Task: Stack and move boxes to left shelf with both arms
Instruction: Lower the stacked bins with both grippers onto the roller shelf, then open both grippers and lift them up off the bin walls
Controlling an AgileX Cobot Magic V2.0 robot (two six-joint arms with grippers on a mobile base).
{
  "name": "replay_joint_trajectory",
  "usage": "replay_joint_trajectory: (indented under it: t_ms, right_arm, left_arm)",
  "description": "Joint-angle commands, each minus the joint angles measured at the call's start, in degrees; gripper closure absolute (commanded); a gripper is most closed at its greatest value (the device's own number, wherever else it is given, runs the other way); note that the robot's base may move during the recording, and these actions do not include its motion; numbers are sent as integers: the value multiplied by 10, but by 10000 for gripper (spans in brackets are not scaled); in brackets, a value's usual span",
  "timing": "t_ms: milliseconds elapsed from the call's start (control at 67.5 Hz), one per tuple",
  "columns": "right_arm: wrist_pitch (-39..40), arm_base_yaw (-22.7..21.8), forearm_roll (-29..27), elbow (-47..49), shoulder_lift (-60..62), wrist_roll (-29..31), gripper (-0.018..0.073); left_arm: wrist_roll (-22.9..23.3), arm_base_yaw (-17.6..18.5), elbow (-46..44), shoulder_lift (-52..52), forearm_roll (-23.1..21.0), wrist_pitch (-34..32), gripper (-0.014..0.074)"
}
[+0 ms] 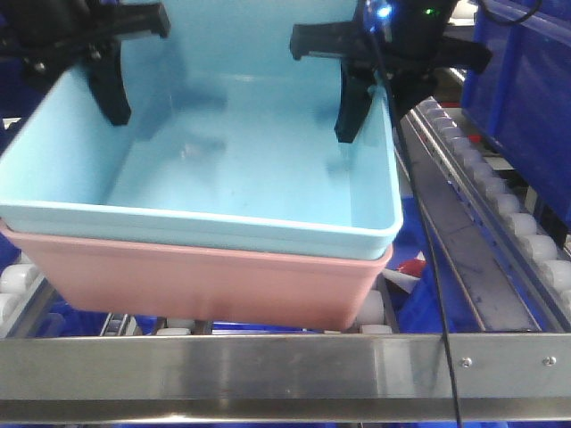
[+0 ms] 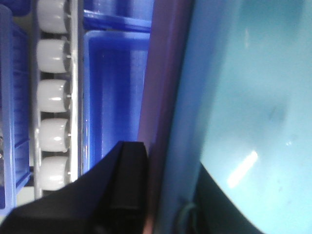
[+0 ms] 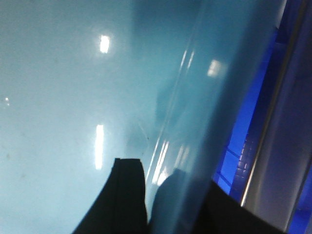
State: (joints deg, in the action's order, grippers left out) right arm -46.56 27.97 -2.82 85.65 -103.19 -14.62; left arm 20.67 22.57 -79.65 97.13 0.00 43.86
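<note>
Over the roller shelf, the blue box sits nested in the pink box; left gripper and right gripper each clamp a side wall, sharing the load.

Dark blue crates are seen at two o'clock in the front-facing view, stacked beside a roller lane. More blue crates are shown at nine o'clock in the left wrist view, below the rack. Bright overhead light is reflected as white patches. No walls, floor or windows can be made out.
</note>
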Motion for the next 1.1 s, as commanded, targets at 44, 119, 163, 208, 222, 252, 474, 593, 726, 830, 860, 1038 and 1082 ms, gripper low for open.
replay_joint_trajectory:
  t_ms: [44, 119, 163, 208, 222, 252, 474, 593, 726, 830, 860, 1038, 1082]
  right_arm:
    - [37, -1, 0, 39, 26, 26, 499]
    - [37, -1, 1, 44, 24, 27, 499]
    - [38, -1, 1, 46, 24, 30, 499]
    - [37, -1, 4, 47, 24, 30, 497]
    - [36, -1, 4, 49, 24, 30, 491]
    - [33, -1, 5, 52, 23, 30, 474]
    - [22, -1, 7, 65, 22, 30, 22]
    - [14, -1, 8, 65, 22, 30, -71]
    - [9, -1, 12, 65, 23, 30, -66]
    - [1, -1, 20, 65, 29, 30, -66]
    - [0, -1, 24, 65, 33, 30, -66]
    - [-3, -4, 47, 65, 64, 28, -66]
    - [-5, -8, 48, 65, 75, 27, -66]
  left_arm:
    - [3, -2, -28, -14, -13, -74, 599]
    - [3, -2, -28, -10, -13, -72, 599]
    - [3, -2, -28, -9, -13, -72, 598]
    - [3, -2, -29, -7, -13, -72, 594]
    - [3, -2, -30, -7, -13, -71, 594]
    - [2, -2, -33, -7, -13, -71, 589]
    - [-9, -2, -62, -6, -13, -52, 323]
    - [-9, -2, -78, -5, -13, -33, 123]
    - [-9, -2, -88, -5, -13, -8, 16]
    - [-16, -2, -95, -6, -10, 22, 21]
    - [-22, -2, -97, -7, -10, 26, 21]
    - [-27, -2, -97, -33, -8, 33, 21]
    - [-33, -2, -97, -40, -6, 34, 22]
